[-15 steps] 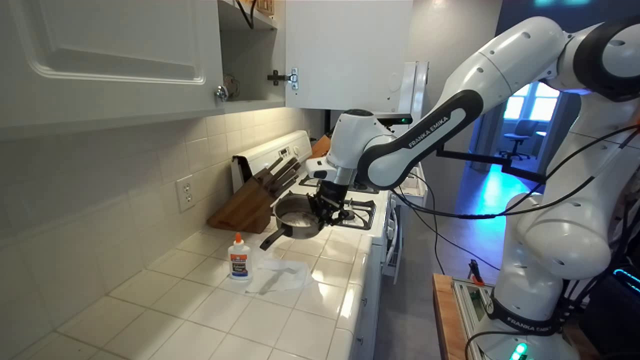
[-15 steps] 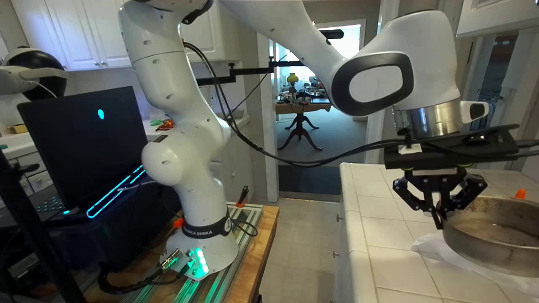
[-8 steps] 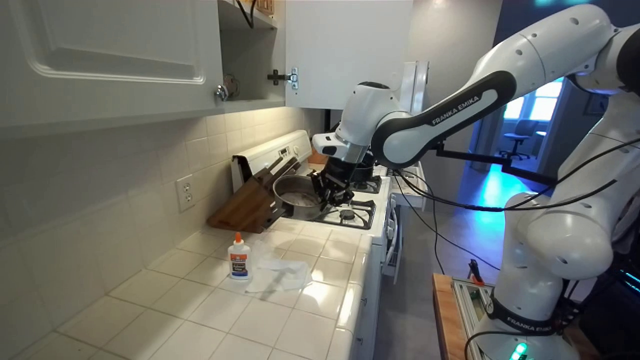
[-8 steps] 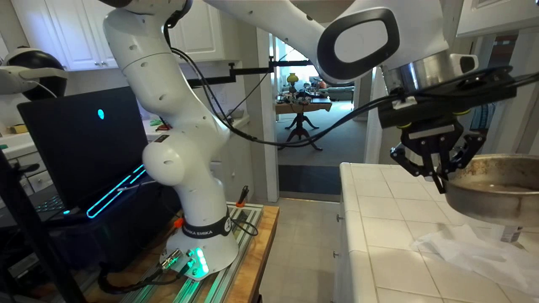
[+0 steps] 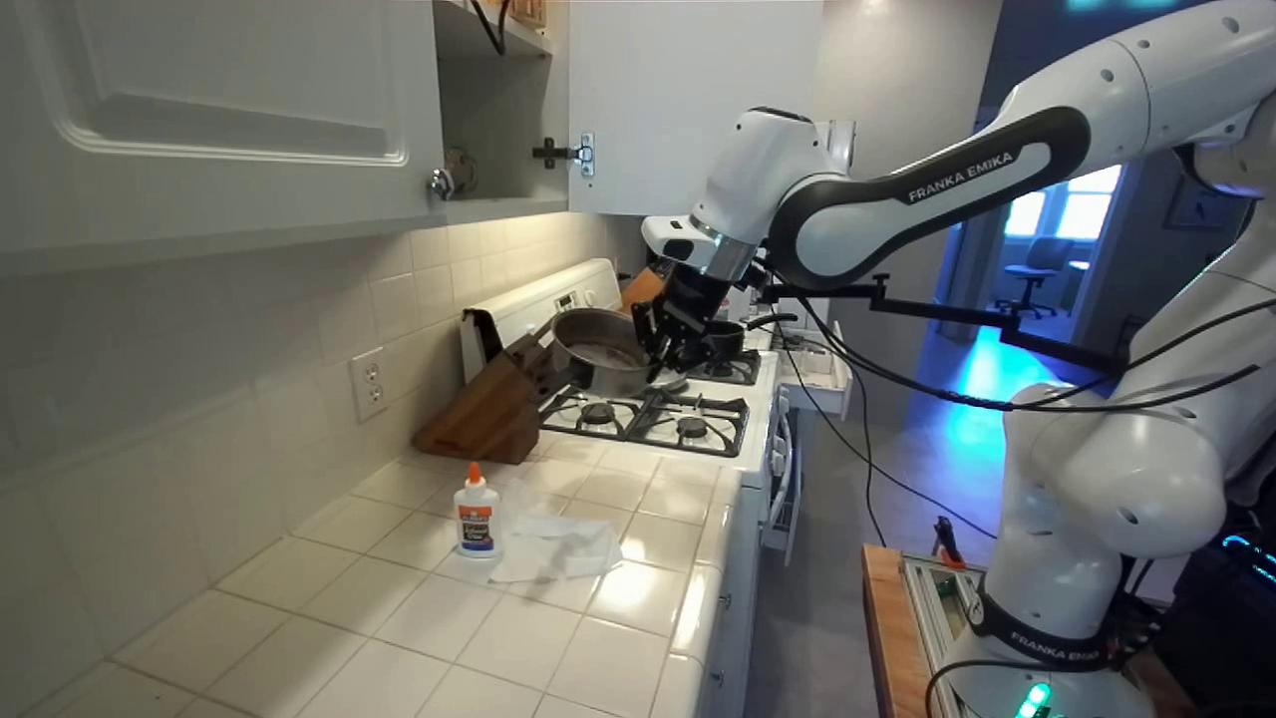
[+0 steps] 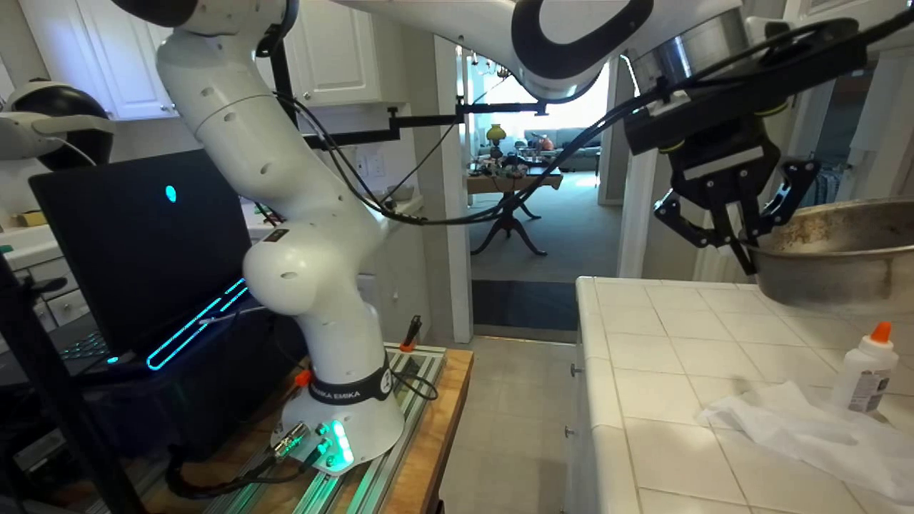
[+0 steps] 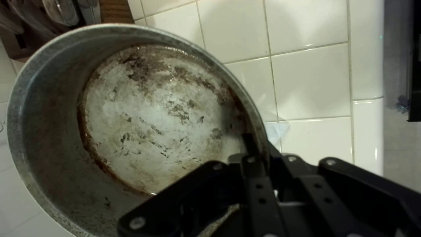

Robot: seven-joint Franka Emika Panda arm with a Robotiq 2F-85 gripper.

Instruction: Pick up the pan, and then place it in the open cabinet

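The pan (image 5: 601,351), round with stained grey metal, hangs in the air above the counter, near the stove. My gripper (image 6: 746,263) is shut on its rim, one finger inside the wall and one outside, as the wrist view shows around the gripper (image 7: 262,148). In that view the pan (image 7: 158,121) fills the left half, its bottom blotched brown. Its handle is hard to make out against the knife block. Higher up in an exterior view is the open cabinet (image 5: 503,125), with its flat white door (image 5: 688,100) swung out to the right of the shadowed interior.
Below and left of the pan stands a wooden knife block (image 5: 488,409). Burner grates (image 5: 643,417) lie under the pan in that view; a black pot (image 5: 726,341) sits farther back. A glue bottle (image 5: 478,517) and crumpled white sheet (image 5: 558,548) rest on the tiled counter.
The pan has risen with my gripper, uncovering the burner grates and, in an exterior view, the glue bottle. The wrist has tilted and the arm has drawn up; the grip stays the same.
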